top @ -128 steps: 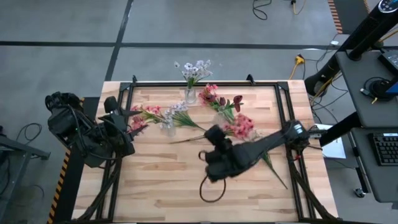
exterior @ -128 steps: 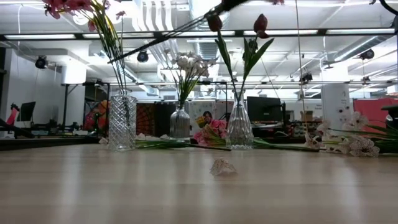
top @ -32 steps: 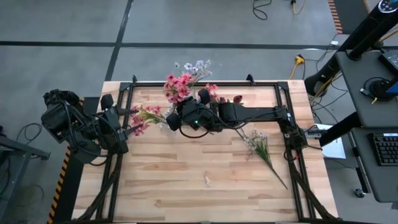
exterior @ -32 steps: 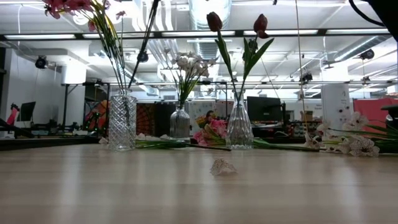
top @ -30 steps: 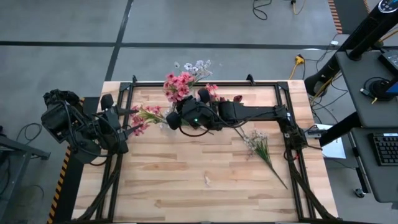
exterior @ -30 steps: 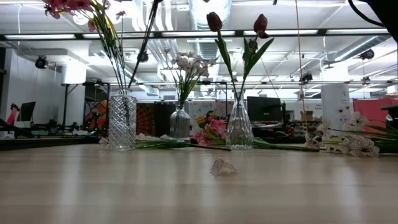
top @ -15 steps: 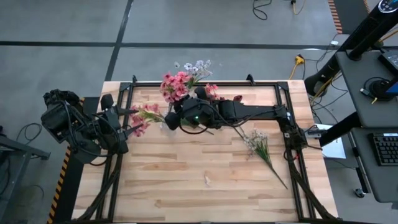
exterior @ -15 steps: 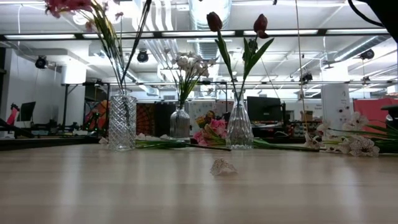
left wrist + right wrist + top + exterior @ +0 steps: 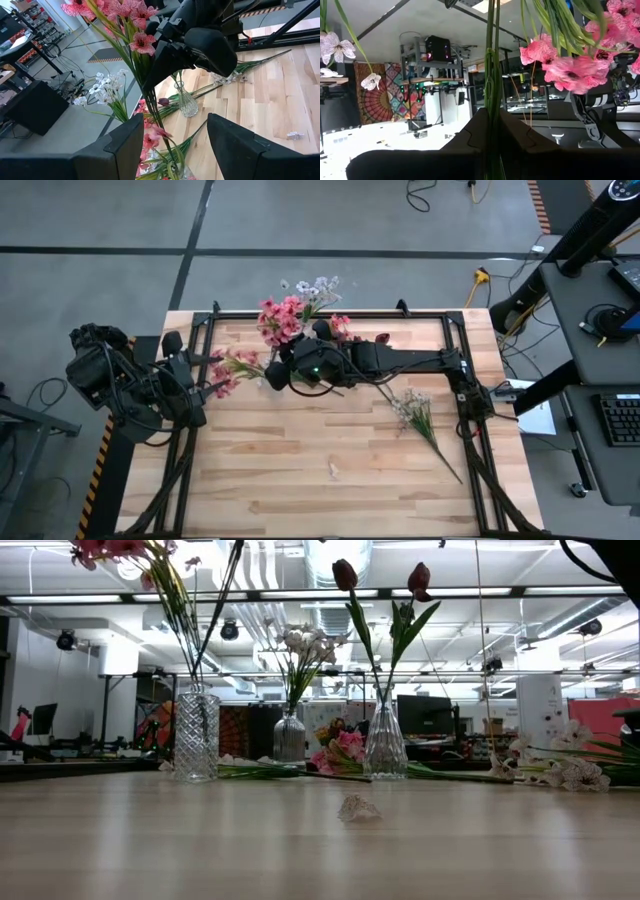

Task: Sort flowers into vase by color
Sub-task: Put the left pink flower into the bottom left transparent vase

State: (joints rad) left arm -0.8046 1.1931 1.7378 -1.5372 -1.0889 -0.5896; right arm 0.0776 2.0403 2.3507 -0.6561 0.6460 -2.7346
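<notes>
- Reaching across the far half of the worktop (image 9: 300, 480), the right end effector (image 9: 276, 373) is clamped on the green stalk of a pink flower stem (image 9: 282, 317); the right wrist view shows the stalk pinched between its two dark fingers (image 9: 475, 130), blossoms above.
- That stem stands nearly upright over the cut-glass vase (image 9: 197, 733) at the worktop's far left; in the low view its stalk slants down into the vase mouth beside other pink stems already standing there.
- Parked at the left edge of the worktop, the left end effector (image 9: 172, 145) hangs with its fingers spread apart and nothing between them.
- A small round vase (image 9: 289, 737) at the far edge holds the white-lilac blossoms (image 9: 312, 288).
- A slim-necked vase (image 9: 385, 745) just right of the right arm's wrist holds two dark red tulips (image 9: 345, 575).
- More pink blooms (image 9: 232, 365) stand in the cut-glass vase near the left end effector.
- One white-lilac spray (image 9: 418, 415) lies on the right side of the worktop, its stalk pointing toward the near right corner, well apart from the vases.
- A small pale scrap (image 9: 333, 471) sits alone on the bare wood nearer the front.
</notes>
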